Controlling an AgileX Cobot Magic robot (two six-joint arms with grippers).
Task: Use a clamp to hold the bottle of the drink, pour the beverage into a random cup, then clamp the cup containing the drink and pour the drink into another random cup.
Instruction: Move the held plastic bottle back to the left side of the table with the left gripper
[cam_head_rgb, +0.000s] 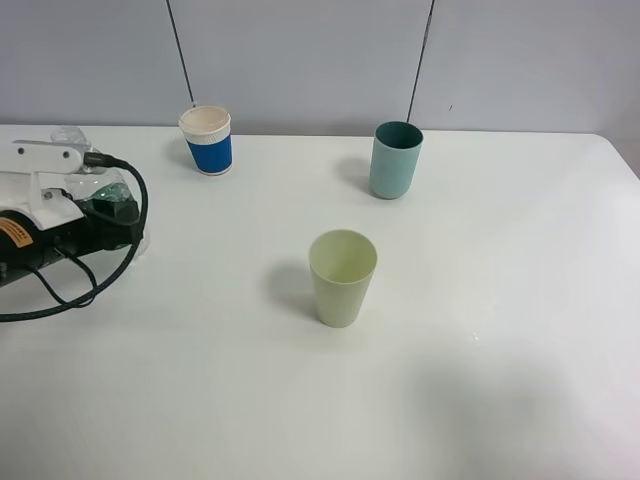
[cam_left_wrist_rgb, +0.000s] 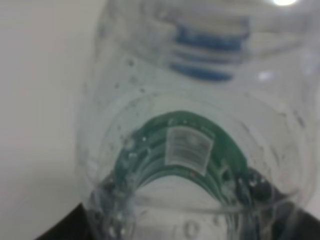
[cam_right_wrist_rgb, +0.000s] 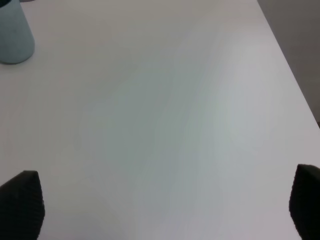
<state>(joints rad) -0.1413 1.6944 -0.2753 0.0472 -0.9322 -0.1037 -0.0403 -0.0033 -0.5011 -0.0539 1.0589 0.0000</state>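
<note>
Left jaws are at the far left of the desk (cam_head_rgb: 500, 350), clamped tight on the bottle (cam_head_rgb: 113, 193). The bottle sits right between my left jaws with its green label (cam_left_wrist_rgb: 192, 150) at the grip. Its clear ribbed wall is close up against my left wrist camera and fills that view, with dark jaw tips at either side. From the high camera my left arm (cam_head_rgb: 40, 215) and its white mount cover most of the bottle. Clear plastic and a bit of green show just far of the jaws, and another clear bit pokes out beyond the mount.

The long axis either stands up or leans away to the far left; I cannot tell which. I also cannot tell which end is the cap, since it is too blurred and hidden. Whether the base touches the desk, I cannot tell. Water drops (cam_left_wrist_rgb: 191, 229) cling to the wall.

Right jaws are spread wide, holding nothing, over bare desk near its right edge, and they are out of the high view.

The teal cup (cam_head_rgb: 396, 160) stands upright, far, right of middle. In my right wrist view it is well apart from my right jaws. The pale green cup (cam_head_rgb: 342, 278) stands upright mid-desk, nearer than the teal cup and apart from it. The paper cup (cam_head_rgb: 207, 140), blue and white, stands upright, far, to the right of the bottle, near it but not touching. A black cable (cam_head_rgb: 60, 290) loops on the near side of my left arm.
</note>
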